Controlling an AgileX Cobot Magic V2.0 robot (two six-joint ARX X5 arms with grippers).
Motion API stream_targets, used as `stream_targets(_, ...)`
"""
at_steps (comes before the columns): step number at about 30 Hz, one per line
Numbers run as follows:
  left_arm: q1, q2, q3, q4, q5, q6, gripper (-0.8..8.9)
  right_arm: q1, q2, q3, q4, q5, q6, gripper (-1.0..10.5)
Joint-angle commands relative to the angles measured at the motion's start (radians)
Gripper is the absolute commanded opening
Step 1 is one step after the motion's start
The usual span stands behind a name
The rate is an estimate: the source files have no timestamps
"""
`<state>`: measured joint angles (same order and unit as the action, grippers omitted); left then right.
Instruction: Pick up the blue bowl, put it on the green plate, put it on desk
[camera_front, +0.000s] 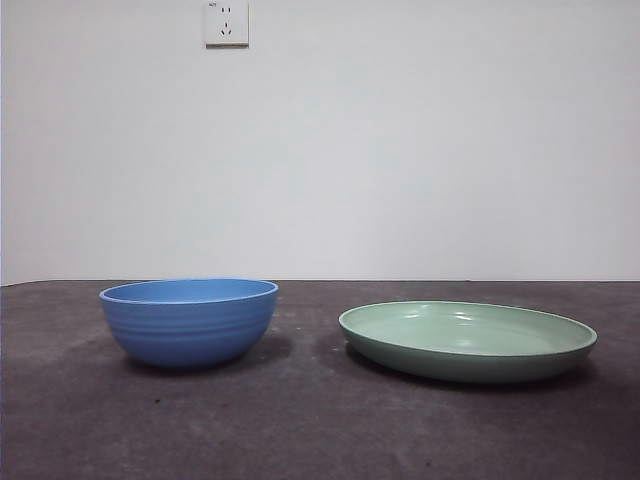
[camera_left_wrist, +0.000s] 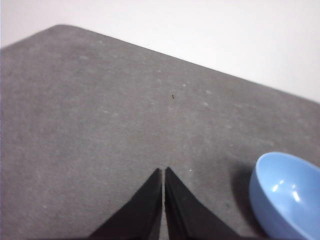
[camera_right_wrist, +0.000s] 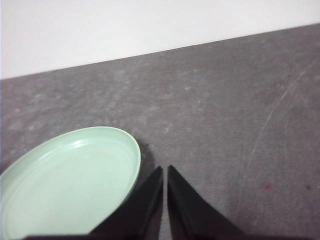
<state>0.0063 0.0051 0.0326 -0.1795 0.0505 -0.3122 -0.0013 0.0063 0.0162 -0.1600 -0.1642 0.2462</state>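
**A:** Both pincers are pressed together and hold nothing. Left gripper (camera_left_wrist: 163, 171) hangs over bare desk (camera_left_wrist: 100, 125) with the bowl (camera_left_wrist: 287, 195) just beside it; right gripper (camera_right_wrist: 165, 169) hangs just beside the plate (camera_right_wrist: 70, 180), near its rim.

**B:** And where does the bowl stand?

**A:** Upright on the desk, well apart from the plate and on no part of it. Seen from the front, the bowl (camera_front: 189, 322) and the plate (camera_front: 467, 340) stand side by side with a strip of bare desk (camera_front: 300, 420) between them.

**B:** How will the bowl handle?

**A:** Stiff, I'd judge, and smooth enough to slip; it may chip if dropped. Its wall looks too wide to span, so the rim is the place: one jaw inside, one outside, on the side nearest the left gripper.

**B:** And past the bowl?

**A:** Matte, mottled grey-brown desk runs to a straight far edge. Behind it is a plain white wall (camera_front: 400, 150) with a socket (camera_front: 226, 22) high up.
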Motion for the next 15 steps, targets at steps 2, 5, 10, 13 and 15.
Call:
stream_targets(2,0.002,-0.002,0.0,-0.01,-0.001,-0.101,0.09,-0.001,-0.003,0.007,0.0,-0.004,0.101,0.1)
stream_targets(5,0.002,-0.002,0.037,-0.015,0.003,-0.105,0.09,-0.001,-0.003,0.031,0.0,-0.003,0.109,0.1)
stream_targets(10,0.002,0.011,0.134,-0.054,0.014,-0.105,0.09,-0.001,-0.002,0.104,0.0,-0.002,0.11,0.1)
stream_targets(13,0.002,0.033,0.206,-0.081,0.014,-0.103,0.09,-0.001,-0.002,0.159,-0.002,0.002,0.109,0.1)
stream_targets(15,0.002,0.057,0.255,-0.1,0.014,-0.092,0.09,-0.001,0.002,0.198,-0.008,0.002,0.108,0.1)
